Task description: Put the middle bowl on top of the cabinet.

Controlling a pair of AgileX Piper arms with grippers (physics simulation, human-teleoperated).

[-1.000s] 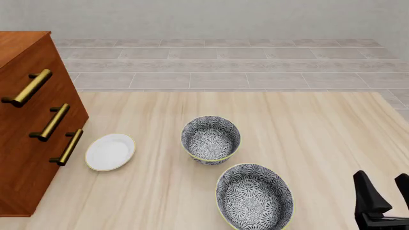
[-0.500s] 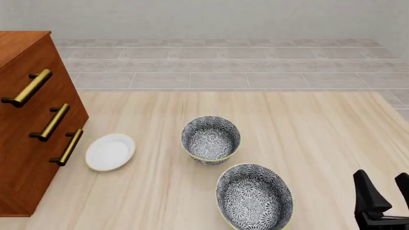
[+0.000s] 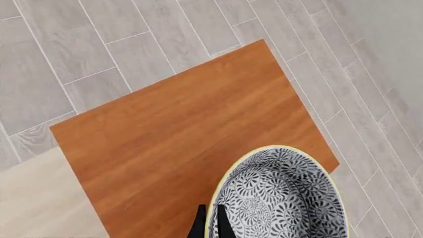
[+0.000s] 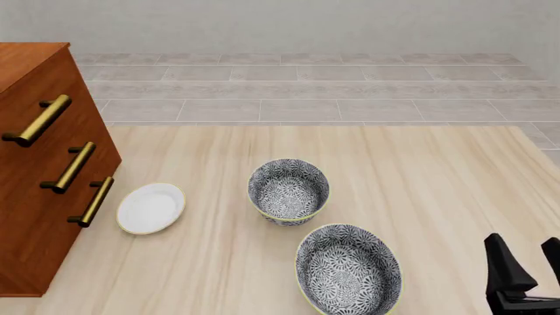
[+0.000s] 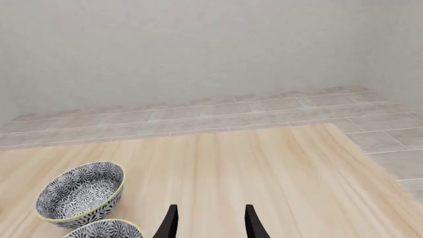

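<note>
Three patterned bowls show across the views. One of them, the middle bowl (image 3: 278,196), appears only in the left wrist view, where it sits against the left end effector (image 3: 209,223): the two dark fingers (image 3: 199,225) stand close together with the bowl's thin pale-yellow rim passing between them, so they are clamped on the rim. Behind and beneath the bowl in that view lies the flat reddish-brown top of the cabinet (image 3: 178,134); whether the bowl touches the wood or hangs above it cannot be told. Grey floor tiles surround the cabinet top.

In the front view the cabinet (image 4: 44,177) stands at the left edge of the desk (image 4: 420,184), its three brass bar handles (image 4: 70,167) facing the camera; neither the bowl on top nor the left end effector shows there. A small white plate (image 4: 151,208) lies near the cabinet's foot. The far bowl (image 4: 289,190) and the near bowl (image 4: 348,269) rest on the desk, close to one another.

The right end effector (image 5: 209,221) hovers low at the desk's near right corner, its fingers apart and holding nothing, well apart from the bowls.

No writing, label or brand mark can be read anywhere.
</note>
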